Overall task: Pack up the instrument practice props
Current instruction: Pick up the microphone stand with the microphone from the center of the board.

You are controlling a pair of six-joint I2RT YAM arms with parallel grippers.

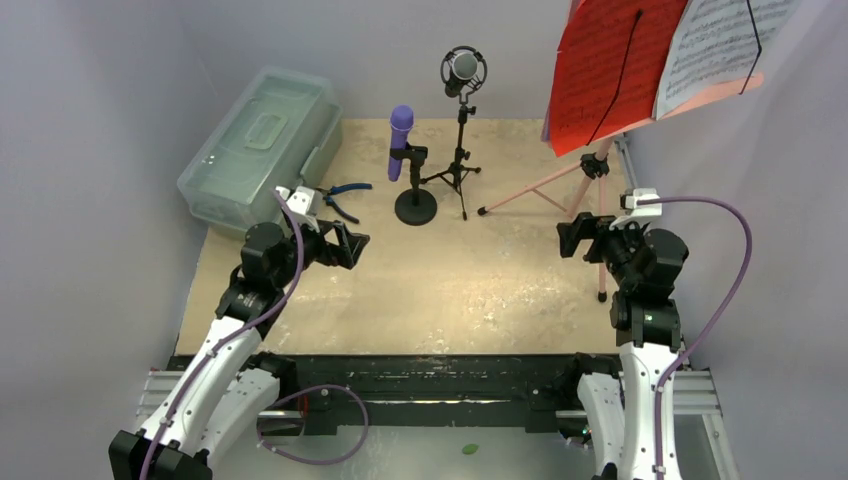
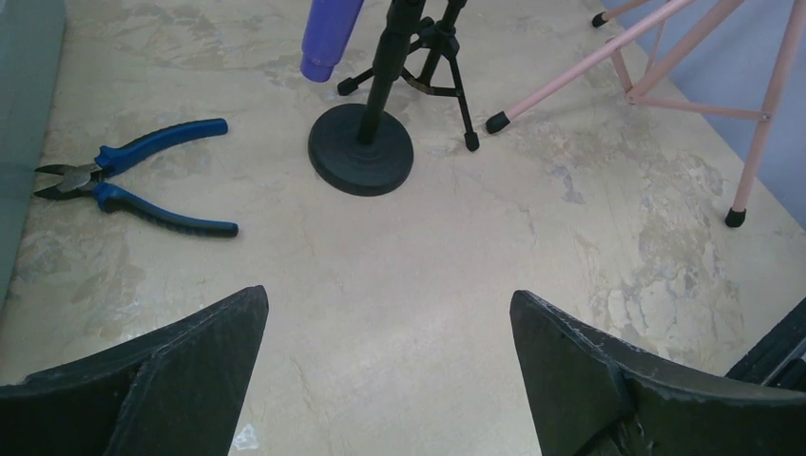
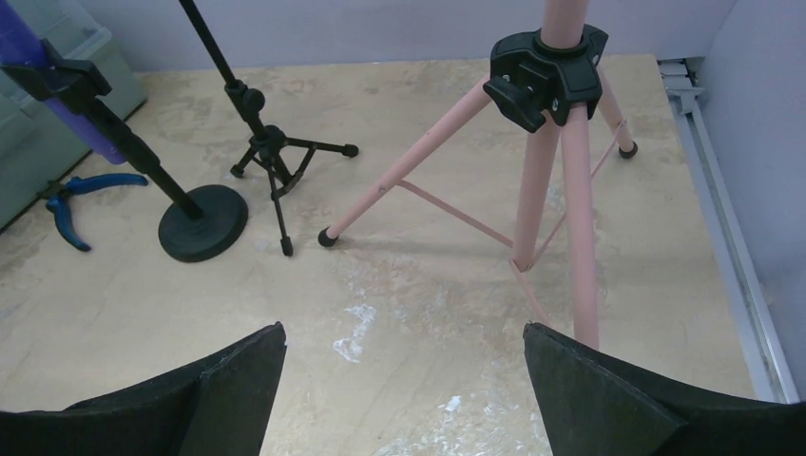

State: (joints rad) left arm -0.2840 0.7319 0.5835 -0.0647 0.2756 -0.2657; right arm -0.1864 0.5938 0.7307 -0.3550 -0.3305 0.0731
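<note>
Tabletop (image 1: 470, 300) of mottled, marble-patterned beige carried every prop at its far end, none of them packed. The pink music rack (image 1: 712, 98) stood tallest at the far right. Its desk was covered by a red sheet-music page (image 1: 610, 70) and a white sheet-music page (image 1: 720, 40) printed with staves, side by side, with a thin black line crossing each. Slender pink tripod legs (image 3: 447, 119) splayed from a black plastic collar (image 3: 546, 71) and ended in small black feet.

At the far left sat the clear greenish plastic case (image 1: 262, 140), a ribbed rectangular box with its lid on.

The left gripper (image 2: 388, 296) hovered over bare table near the pliers, its wedge-shaped matte black fingers spread wide and holding nothing. The right gripper (image 3: 404, 331) was equally spread and empty, near the rack's closest leg.

Mid-table at the back, the purple microphone (image 1: 400, 140), a smooth cylinder, was clipped at a slant to a black stand with a round disc base (image 1: 415, 207). Just beside it on the right, the black-silver microphone (image 1: 463, 68) sat in a ring-shaped mount atop a black mic tripod (image 1: 458, 175).

The blue-handled pliers (image 2: 143, 180) lay flat between case and disc base, nose toward the case.
</note>
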